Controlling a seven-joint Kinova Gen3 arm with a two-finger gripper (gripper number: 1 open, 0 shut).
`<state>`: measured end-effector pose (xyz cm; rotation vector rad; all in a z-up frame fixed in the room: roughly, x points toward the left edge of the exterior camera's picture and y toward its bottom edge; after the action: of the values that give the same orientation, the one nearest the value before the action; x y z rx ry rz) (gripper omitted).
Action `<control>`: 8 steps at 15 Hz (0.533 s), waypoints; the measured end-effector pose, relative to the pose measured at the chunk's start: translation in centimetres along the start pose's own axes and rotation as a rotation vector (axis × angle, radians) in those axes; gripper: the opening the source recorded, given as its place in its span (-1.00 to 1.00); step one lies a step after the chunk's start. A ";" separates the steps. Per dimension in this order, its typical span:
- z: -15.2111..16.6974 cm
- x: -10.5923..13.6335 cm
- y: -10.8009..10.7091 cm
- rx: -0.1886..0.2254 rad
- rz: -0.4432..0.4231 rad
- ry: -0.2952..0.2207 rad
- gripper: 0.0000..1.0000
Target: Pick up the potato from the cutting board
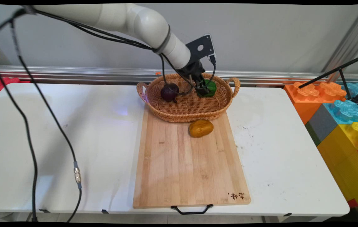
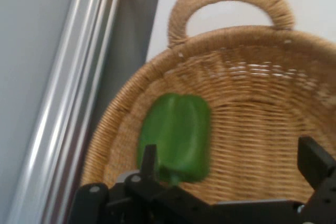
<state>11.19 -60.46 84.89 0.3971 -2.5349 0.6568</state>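
A green bell pepper (image 2: 177,136) lies inside the wicker basket (image 2: 262,129), against its wall near one handle. My gripper (image 2: 231,163) is open just above it; one finger (image 2: 149,161) stands at the pepper's end, the other (image 2: 315,161) far off over bare wicker. In the main view the gripper (image 1: 202,88) reaches down into the basket (image 1: 188,115) at its right side, partly covering the pepper (image 1: 211,89). A dark purple onion (image 1: 169,92) rests in the basket's left part.
The basket stands on the far end of a wooden cutting board (image 1: 188,170). A yellow-brown potato (image 1: 200,128) lies on the board just in front of the basket. Large coloured foam blocks (image 1: 339,113) stand beside the table's right edge. Black cables (image 1: 34,151) hang at left.
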 end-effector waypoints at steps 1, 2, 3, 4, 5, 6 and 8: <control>-1.0 0.1 0.5 -0.007 -0.015 -0.002 1.00; -2.1 0.3 1.2 -0.016 -0.027 -0.002 1.00; -3.4 0.6 2.1 -0.029 -0.041 -0.002 1.00; -4.3 0.7 2.7 -0.037 -0.049 -0.003 1.00; -5.7 0.9 3.8 -0.051 -0.063 -0.006 1.00; -6.8 1.0 4.7 -0.062 -0.077 -0.008 1.00; -8.8 1.1 6.7 -0.081 -0.107 -0.018 1.00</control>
<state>11.01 -50.44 89.72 0.5081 -2.5272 0.5104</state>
